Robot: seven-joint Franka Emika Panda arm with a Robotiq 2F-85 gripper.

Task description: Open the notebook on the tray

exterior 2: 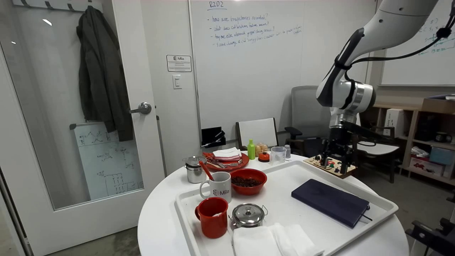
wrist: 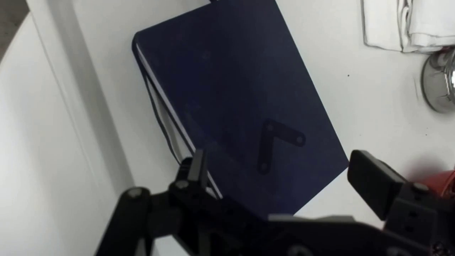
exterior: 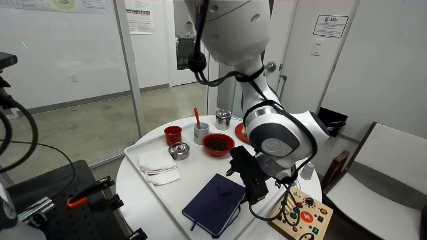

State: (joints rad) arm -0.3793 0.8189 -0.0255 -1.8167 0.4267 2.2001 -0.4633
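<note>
The notebook (exterior: 215, 203), dark navy with white page edges, lies closed on the white tray (exterior: 195, 176). Its cover (wrist: 241, 89) fills much of the wrist view, where a loose dark elastic band (wrist: 160, 122) bows out along the page side. A short ribbon (exterior 2: 366, 217) sticks out at one end. Above the notebook hangs my gripper (exterior 2: 334, 168), open and pointing down, apart from it. In the wrist view one finger (wrist: 197, 167) stands over the page edge and another finger (wrist: 371, 181) lies beyond the opposite corner. Nothing is between them. The notebook's near end is partly hidden behind the gripper.
On the tray stand a red bowl (exterior: 218, 148), a white mug (exterior: 201, 133) with a red handle sticking out, a red mug (exterior: 173, 135), a lidded metal pot (exterior: 179, 151) and folded white napkins (exterior: 156, 163). A colourful wooden board (exterior: 307, 216) lies beside the tray.
</note>
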